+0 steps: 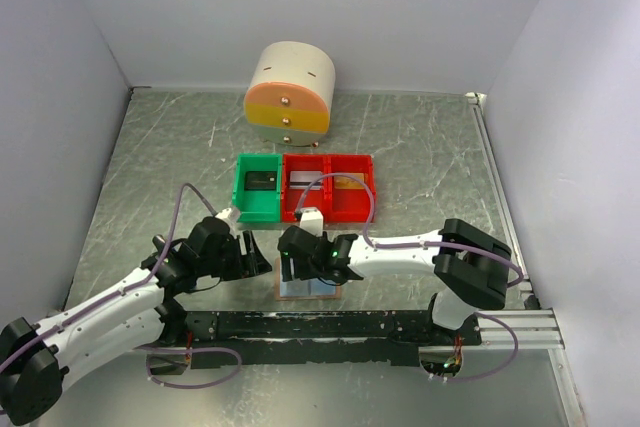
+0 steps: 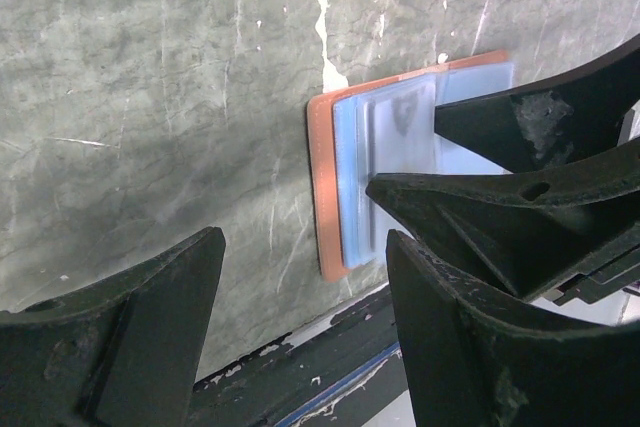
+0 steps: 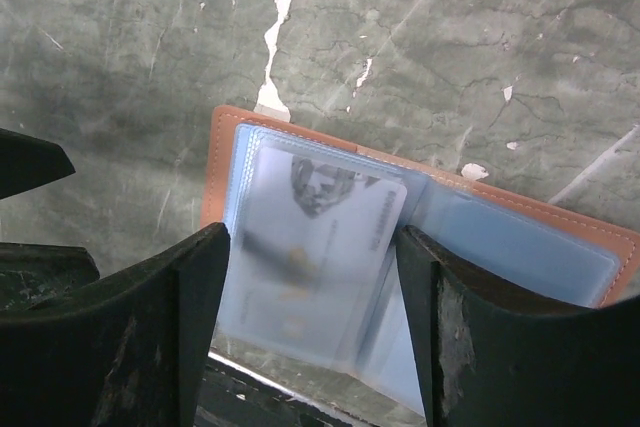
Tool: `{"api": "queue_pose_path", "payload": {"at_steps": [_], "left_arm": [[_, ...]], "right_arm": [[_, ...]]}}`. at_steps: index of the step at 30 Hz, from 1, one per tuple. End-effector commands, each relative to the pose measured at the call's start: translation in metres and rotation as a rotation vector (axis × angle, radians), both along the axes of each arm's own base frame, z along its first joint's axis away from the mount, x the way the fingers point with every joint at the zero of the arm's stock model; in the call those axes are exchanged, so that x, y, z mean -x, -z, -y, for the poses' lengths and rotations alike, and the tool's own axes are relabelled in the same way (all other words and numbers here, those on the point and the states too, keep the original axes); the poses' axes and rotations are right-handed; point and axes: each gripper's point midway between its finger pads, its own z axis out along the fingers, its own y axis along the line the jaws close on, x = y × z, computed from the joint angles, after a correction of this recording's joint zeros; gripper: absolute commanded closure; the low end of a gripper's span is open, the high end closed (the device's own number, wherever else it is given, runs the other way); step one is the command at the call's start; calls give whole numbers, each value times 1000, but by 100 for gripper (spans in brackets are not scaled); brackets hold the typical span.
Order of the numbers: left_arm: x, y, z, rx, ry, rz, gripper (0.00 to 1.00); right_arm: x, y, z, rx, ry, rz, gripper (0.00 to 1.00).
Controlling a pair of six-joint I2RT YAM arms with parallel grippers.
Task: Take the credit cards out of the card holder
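Grey-green marbled tabletop (image 1: 420,147), white walls round it. A round cream-and-orange drawer unit (image 1: 290,87) sits at the far centre, with a green plastic bin (image 1: 257,187) and red plastic bins (image 1: 328,187) in front of it.

The flat tan-brown card holder with pale blue pockets (image 3: 500,237) lies open at the near centre, beside the near rail. A pale, silvery plastic credit card (image 3: 320,217) sits in its left clear sleeve, not yet out.

The right end effector (image 3: 310,237) is low over the holder, fingers apart and straddling that sleeve. No firm clamp shows. The left end effector (image 2: 305,242) is just left of the holder, fingers apart and empty, not pinning it.

Risks:
- Nothing holds the holder down, so pulling the card would likely drag or lift the whole wallet.
- The fingers flank the sleeve as well as the card, so closing may pinch the plastic and trap the card inside.
- The smooth card could slip from the fingers.
- The two end effectors are close together, so any sideways move could knock them into each other.
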Motion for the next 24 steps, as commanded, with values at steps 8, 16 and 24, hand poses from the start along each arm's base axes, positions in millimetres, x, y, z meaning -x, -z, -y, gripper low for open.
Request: {"api": "queue_pose_path", "payload": {"at_steps": [8,16,24], "left_arm": [[-1,-9,11,41,48,29,23],[-2,-10,10,39,41,31,23],[-2,-11,10,41,40,34,23]], "right_arm": [[0,11,4,51,-8,-15,34],[-4,17,6,121,-2,-8,29],[-2,17,6,108,-1,-13,40]]}}
